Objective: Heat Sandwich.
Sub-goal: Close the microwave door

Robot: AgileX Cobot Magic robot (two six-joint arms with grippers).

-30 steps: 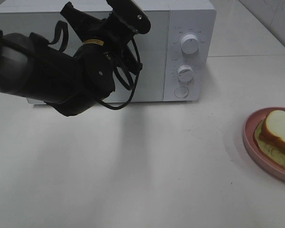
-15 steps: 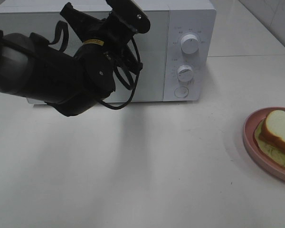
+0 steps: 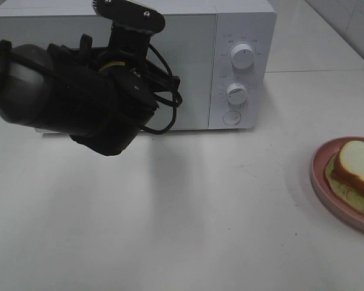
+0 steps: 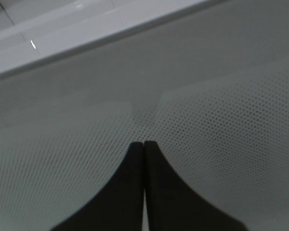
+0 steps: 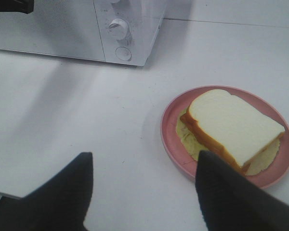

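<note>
Exterior high shot has the left arm (image 3: 79,97) parked right in front of the white microwave (image 3: 242,36), blocking a big chunk of its door, so you can't actually see the jaws from up there. Left wrist cam sorts that out though: the left gripper (image 4: 144,144) has its two black fingers pressed flat together, clenched on nothing, with the tips right up near the dotted mesh of the microwave door (image 4: 221,110), though whether they're actually touching it I can't tell. The sandwich (image 3: 357,167) is way off at the right edge of the worktop (image 3: 188,230), sitting on a pink plate (image 3: 318,176), white bread with brown crust and some pale yellow-green filling poking out underneath. Right wrist cam looks down on that same plate, and the right gripper (image 5: 144,180) has its jaws spread wide, holding nothing, hovering over bare worktop just beside the plate's rim. Microwave knobs (image 3: 242,56) are well apart from the plate.
</note>
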